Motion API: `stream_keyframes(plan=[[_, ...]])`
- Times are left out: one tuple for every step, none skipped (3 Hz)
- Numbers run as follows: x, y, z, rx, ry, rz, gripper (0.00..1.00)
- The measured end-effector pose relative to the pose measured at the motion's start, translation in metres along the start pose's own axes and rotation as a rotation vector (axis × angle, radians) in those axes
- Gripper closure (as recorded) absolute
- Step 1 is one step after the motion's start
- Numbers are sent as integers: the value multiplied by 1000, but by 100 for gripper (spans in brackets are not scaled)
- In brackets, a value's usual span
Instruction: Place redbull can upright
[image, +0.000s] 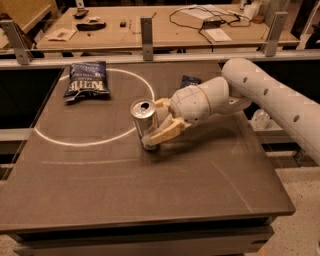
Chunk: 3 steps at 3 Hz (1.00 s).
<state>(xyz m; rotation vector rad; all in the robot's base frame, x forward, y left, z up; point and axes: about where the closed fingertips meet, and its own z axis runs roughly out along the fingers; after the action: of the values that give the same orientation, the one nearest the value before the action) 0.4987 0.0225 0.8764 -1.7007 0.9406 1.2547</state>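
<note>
The gripper (156, 123) is releasing the redbull can (143, 119), which stands nearly upright on the dark table (150, 200). A blue chip bag (86, 80) lies well apart.

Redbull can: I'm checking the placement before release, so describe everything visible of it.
The redbull can is a slim silver metal can with a shiny top, and its dark opening faces up. It stands roughly upright, with its base seemingly on the dark table, right at the white circle line. The hand is releasing it from the side, tan fingers opening beside its body. Nothing else touches it.
</note>
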Motion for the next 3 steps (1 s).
stream_keyframes(plan=[[1,0,2,0,-3,-21,58],[3,2,3,2,-7,-34,35],[4,3,2,2,-9,-43,12]])
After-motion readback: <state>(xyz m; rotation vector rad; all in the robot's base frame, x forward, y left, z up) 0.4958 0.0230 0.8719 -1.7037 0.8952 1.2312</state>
